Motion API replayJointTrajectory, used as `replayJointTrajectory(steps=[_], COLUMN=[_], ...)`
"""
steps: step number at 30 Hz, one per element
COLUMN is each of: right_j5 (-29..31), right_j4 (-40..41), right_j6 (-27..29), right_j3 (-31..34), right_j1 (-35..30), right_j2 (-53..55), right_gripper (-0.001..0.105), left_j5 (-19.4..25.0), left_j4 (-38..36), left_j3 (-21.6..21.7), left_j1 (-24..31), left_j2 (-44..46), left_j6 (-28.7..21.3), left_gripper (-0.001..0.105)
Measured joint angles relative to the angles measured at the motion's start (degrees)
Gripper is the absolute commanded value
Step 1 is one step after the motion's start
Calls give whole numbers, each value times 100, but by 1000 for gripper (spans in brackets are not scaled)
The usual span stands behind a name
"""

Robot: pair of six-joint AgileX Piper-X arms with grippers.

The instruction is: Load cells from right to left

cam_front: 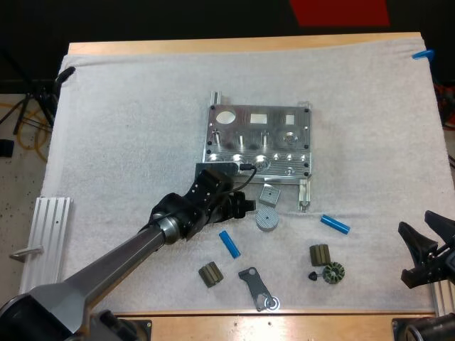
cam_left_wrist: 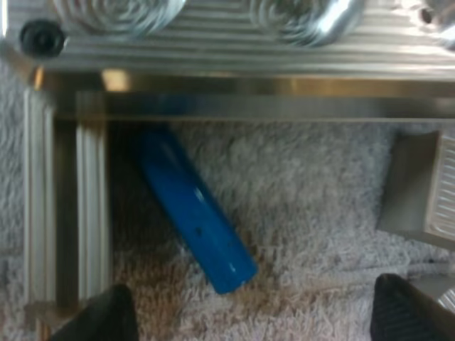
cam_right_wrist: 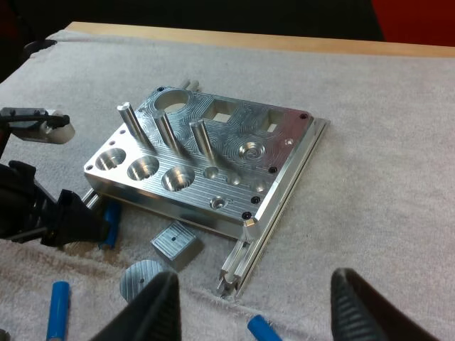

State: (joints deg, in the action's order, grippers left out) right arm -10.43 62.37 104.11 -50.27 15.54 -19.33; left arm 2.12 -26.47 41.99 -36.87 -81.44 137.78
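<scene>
Bright overhead light, glare on the metal fixture (cam_front: 259,142) — soft shadows

One fixture (cam_front: 259,142), three blue cylinders (cam_front: 229,244) (cam_front: 334,224) (cam_left_wrist: 195,213), two olive parts (cam_front: 210,273) (cam_front: 320,254)

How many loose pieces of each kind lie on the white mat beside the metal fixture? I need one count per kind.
Bright blue cylinders: 3
Dark olive ribbed blocks: 2
Dark toothed wheel: 1
Small black cone: 1
Grey metal round disc: 1
Grey metal square block: 1
Flat grey metal bracket: 1
Total: 10
</scene>
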Motion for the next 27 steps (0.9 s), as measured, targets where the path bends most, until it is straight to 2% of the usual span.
replayJointTrajectory(steps=[7, 16, 21, 27], right_j5=[0, 0, 0, 0], right_j4=[0, 0, 0, 0], right_j6=[0, 0, 0, 0], right_j3=[0, 0, 0, 0], right_j1=[0, 0, 0, 0], right_j2=[0, 0, 0, 0], right_gripper=[47, 47, 47, 47], left_j5=[-16, -97, -165, -118], left_j4=[44, 262, 446, 557], left_j3=[0, 0, 0, 0], left_j1=[0, 0, 0, 0], left_j2=[-190, -551, -697, -771], left_j6=[244, 1050, 1669, 1783], left_gripper=[66, 66, 58, 58])
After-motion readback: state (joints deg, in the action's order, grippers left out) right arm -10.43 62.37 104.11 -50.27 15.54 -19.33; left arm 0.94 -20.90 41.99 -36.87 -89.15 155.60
